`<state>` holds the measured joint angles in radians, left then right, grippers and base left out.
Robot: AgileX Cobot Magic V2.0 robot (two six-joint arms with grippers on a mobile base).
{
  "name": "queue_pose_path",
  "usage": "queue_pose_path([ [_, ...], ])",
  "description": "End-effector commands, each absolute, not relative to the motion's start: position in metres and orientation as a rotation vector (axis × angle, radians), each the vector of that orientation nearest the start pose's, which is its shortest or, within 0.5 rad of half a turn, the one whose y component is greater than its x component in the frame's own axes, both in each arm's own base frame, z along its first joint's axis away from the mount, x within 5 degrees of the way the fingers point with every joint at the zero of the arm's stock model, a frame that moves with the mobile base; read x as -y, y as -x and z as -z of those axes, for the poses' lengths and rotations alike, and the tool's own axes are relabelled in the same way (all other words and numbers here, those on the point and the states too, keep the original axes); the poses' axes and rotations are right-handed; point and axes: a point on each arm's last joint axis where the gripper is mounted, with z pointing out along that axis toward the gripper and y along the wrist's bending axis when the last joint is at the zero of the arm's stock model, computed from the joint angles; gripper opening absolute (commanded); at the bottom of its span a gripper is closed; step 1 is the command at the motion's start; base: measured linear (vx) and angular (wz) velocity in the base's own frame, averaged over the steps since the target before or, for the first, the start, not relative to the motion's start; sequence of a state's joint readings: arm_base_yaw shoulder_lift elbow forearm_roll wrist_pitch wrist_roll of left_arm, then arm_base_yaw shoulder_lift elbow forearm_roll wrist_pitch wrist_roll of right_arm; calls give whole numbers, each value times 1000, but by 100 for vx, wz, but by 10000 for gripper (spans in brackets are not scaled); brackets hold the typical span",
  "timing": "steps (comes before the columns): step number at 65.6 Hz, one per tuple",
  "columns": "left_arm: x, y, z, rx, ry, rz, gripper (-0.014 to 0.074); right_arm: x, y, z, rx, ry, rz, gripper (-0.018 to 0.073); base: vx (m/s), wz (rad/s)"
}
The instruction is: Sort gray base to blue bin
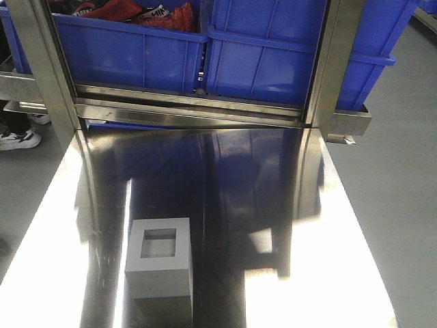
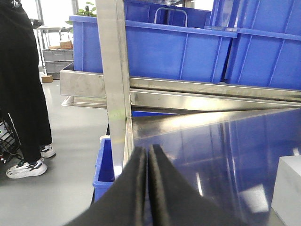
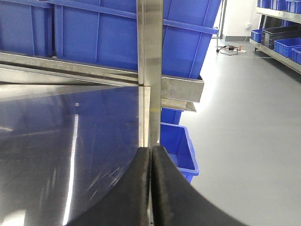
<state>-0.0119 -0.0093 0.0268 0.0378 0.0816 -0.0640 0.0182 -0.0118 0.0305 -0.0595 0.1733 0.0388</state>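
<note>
The gray base (image 1: 158, 265) stands on the steel table (image 1: 273, 205) near its front left, square recess facing up. Only its pale corner shows in the left wrist view (image 2: 288, 190), low at the right. My left gripper (image 2: 147, 149) is shut on nothing over the table's left edge, with the base off to its right. My right gripper (image 3: 151, 148) is shut and empty at the table's right edge. A blue bin (image 2: 104, 165) sits on the floor left of the table and another blue bin (image 3: 178, 149) on the floor to its right. Neither gripper appears in the front view.
Large blue tubs (image 1: 266, 55) stand on a steel rack behind the table, one holding red and black items (image 1: 130, 10). Steel posts (image 1: 41, 68) (image 1: 334, 61) rise at the table's far corners. A person (image 2: 21, 89) stands left of the table.
</note>
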Motion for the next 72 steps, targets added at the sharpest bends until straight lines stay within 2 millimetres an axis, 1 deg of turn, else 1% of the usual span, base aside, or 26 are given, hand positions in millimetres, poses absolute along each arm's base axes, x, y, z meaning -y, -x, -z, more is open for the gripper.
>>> queue_pose_path([
  [1, 1, -57, -195, -1525, 16, 33, -6, 0, -56, -190, -1603, 31, 19, -9, 0, 0],
  [72, 1, -57, -195, -1525, 16, 33, -6, 0, -56, -190, -1603, 31, 19, -9, 0, 0],
])
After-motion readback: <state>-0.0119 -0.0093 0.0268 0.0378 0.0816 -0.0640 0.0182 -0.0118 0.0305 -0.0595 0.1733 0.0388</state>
